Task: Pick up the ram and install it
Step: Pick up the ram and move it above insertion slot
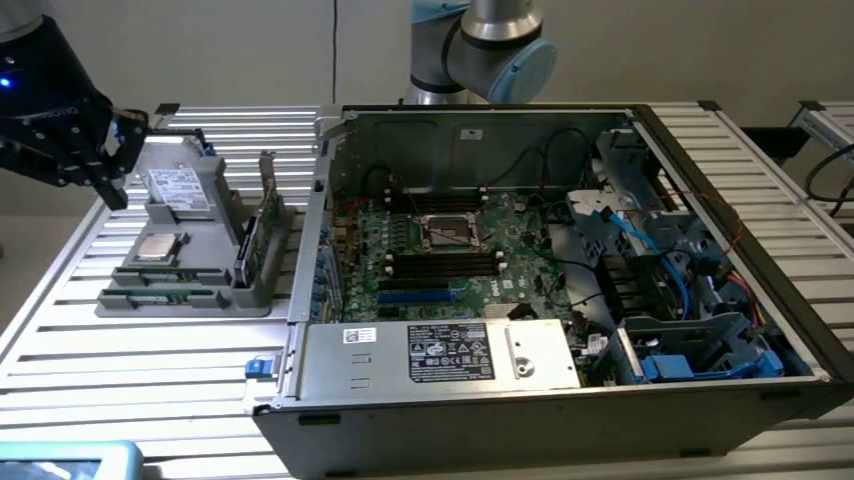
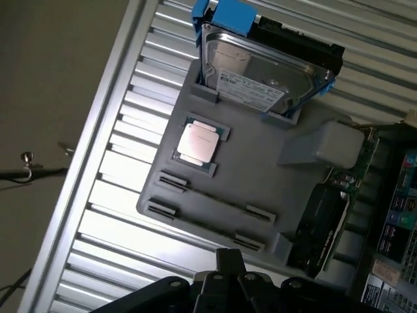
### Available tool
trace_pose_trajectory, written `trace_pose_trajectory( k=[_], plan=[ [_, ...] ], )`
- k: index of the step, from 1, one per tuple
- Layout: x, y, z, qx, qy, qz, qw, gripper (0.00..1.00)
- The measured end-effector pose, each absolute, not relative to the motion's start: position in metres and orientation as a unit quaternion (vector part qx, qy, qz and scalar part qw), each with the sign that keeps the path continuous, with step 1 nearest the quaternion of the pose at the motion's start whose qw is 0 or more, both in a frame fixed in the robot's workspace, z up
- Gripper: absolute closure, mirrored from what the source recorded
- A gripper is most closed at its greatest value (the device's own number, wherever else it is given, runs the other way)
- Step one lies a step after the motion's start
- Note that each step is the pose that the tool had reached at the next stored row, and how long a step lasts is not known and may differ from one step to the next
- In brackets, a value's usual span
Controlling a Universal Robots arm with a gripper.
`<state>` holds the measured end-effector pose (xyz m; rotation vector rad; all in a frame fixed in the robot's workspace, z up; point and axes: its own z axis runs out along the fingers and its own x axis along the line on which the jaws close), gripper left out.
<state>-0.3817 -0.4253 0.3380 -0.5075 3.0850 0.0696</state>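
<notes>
Grey parts tray (image 2: pixel 260 176) on a silver, ribbed counter (image 2: pixel 124 189); blue bracket (image 2: pixel 228 16) around the silver hard drive (image 2: pixel 260 75); green motherboard (image 1: pixel 518 230) inside the dark-grey computer case (image 1: pixel 534 425).

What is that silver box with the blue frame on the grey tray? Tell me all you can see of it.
It looks like a hard drive: a flat rectangular box with a shiny silvery metal top and a white printed label. A blue plastic frame wraps its edges, with a black strip along one side. It leans tilted in a raised cradle at one end of the grey tray. Only that cradle touches it.
</notes>
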Motion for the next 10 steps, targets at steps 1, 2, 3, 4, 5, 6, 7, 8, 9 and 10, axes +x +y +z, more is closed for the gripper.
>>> trace_pose_trajectory(
  k=[1,2,3,4,5,6,7,8,9,10],
  plan=[
    [-0.3817,-0.4253,0.3379,-0.171,0.985,0.022,0.007,0.89],
    [-0.3817,-0.4254,0.3379,-0.18,0.983,0.022,0.007,0.89],
    [-0.3817,-0.4254,0.3379,-0.189,0.982,0.022,0.007,0.89],
    [-0.3817,-0.4254,0.3378,-0.198,0.98,0.023,0.006,0.89],
    [-0.3817,-0.4254,0.3378,-0.207,0.978,0.023,0.006,0.89],
    [-0.3817,-0.4254,0.3378,-0.216,0.976,0.023,0.006,0.89],
    [-0.3817,-0.4254,0.3378,-0.225,0.974,0.023,0.006,0.89],
    [-0.3817,-0.4253,0.3378,-0.234,0.972,0.023,0.006,0.89],
    [-0.3817,-0.4253,0.3378,-0.242,0.97,0.023,0.005,0.89],
    [-0.3817,-0.4254,0.3378,-0.251,0.968,0.023,0.005,0.89]
  ],
)
